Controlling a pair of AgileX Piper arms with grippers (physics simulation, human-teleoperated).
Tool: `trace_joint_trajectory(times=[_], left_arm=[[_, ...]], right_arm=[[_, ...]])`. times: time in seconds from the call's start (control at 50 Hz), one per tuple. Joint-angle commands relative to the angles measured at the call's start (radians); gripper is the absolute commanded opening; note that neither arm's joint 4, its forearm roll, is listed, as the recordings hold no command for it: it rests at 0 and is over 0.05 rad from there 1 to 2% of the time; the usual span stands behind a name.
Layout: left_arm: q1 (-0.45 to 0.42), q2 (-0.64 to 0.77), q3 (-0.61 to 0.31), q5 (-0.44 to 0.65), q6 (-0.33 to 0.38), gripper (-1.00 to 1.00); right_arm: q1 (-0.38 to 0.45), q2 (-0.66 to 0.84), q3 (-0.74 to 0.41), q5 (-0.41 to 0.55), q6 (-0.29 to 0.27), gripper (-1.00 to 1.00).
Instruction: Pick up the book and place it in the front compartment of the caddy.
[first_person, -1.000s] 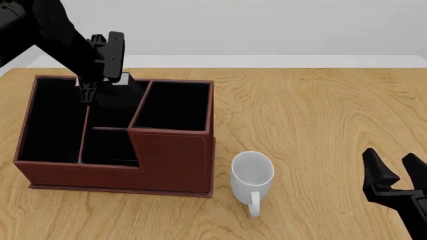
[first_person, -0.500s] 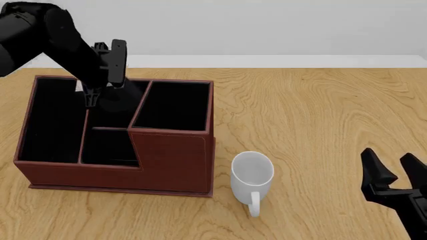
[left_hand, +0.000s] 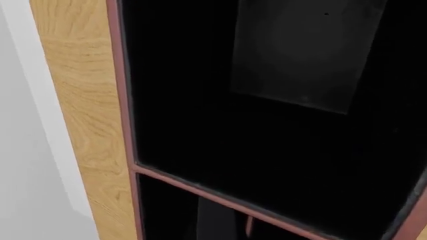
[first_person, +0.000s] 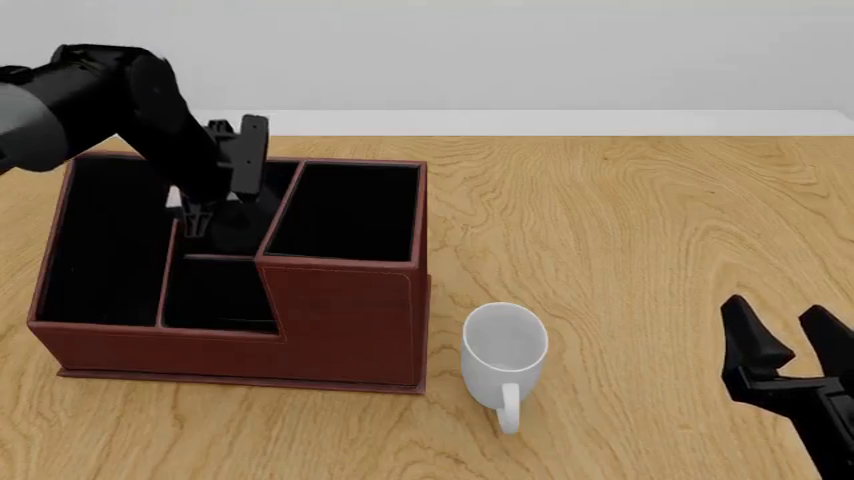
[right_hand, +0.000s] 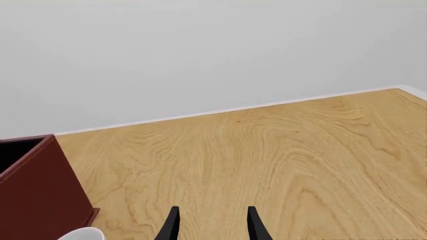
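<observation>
The caddy (first_person: 350, 310) is a reddish-brown box with black inner walls, standing at the table's left. My left gripper (first_person: 200, 216) reaches down into it, over the back middle section. The fingers look shut on the black book (first_person: 174, 198), of which the dark cover and a sliver of white page edge show beside them. In the left wrist view I see the caddy's rim (left_hand: 123, 100) and dark insides, with a dark grey rectangle I cannot identify. My right gripper (first_person: 787, 345) is open and empty near the table's front right, and also shows as the right gripper (right_hand: 212, 220) in its own wrist view.
A white mug (first_person: 505, 348) stands upright just right of the caddy's front corner, handle toward me. Its rim, the mug (right_hand: 80, 234), shows beside the caddy's corner (right_hand: 33, 190) in the right wrist view. Bare wooden table (first_person: 641, 230) spreads right of them.
My left gripper has come down and slightly right, from above the caddy's back rim into the box. The right arm, mug and caddy have not moved.
</observation>
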Motion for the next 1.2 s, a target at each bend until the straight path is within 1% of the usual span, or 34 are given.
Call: trace_joint_trajectory(times=[0.02, 0.46, 0.7, 0.78, 0.82, 1.0, 1.02, 1.14, 1.18, 1.2], left_arm=[[-0.004, 0.016, 0.006, -0.029, 0.019, -1.00], [-0.022, 0.075, 0.017, -0.068, 0.002, -1.00], [-0.030, 0.090, 0.022, -0.078, -0.006, -1.00], [-0.039, 0.109, 0.007, -0.085, -0.019, -1.00], [-0.033, 0.111, 0.021, -0.096, -0.014, -1.00], [-0.036, 0.125, 0.024, -0.107, -0.022, -1.00], [-0.043, 0.131, 0.014, -0.101, -0.032, -1.00], [-0.027, 0.135, 0.019, -0.124, -0.022, -1.00], [-0.008, 0.136, 0.021, -0.145, -0.009, -1.00], [-0.019, 0.138, 0.010, -0.129, -0.020, -1.00]], right_arm=[[-0.007, 0.007, 0.006, -0.010, 0.001, 1.00], [-0.014, 0.050, 0.012, -0.048, 0.005, 1.00], [-0.017, 0.056, 0.012, -0.053, 0.005, 1.00], [-0.017, 0.053, 0.012, -0.051, 0.004, 1.00], [-0.018, 0.058, 0.012, -0.054, 0.005, 1.00], [-0.020, 0.059, 0.012, -0.054, 0.002, 1.00], [-0.020, 0.060, 0.012, -0.055, 0.003, 1.00], [-0.018, 0.065, 0.012, -0.059, 0.002, 1.00], [-0.017, 0.063, 0.012, -0.057, 0.003, 1.00], [-0.018, 0.062, 0.012, -0.057, 0.002, 1.00]])
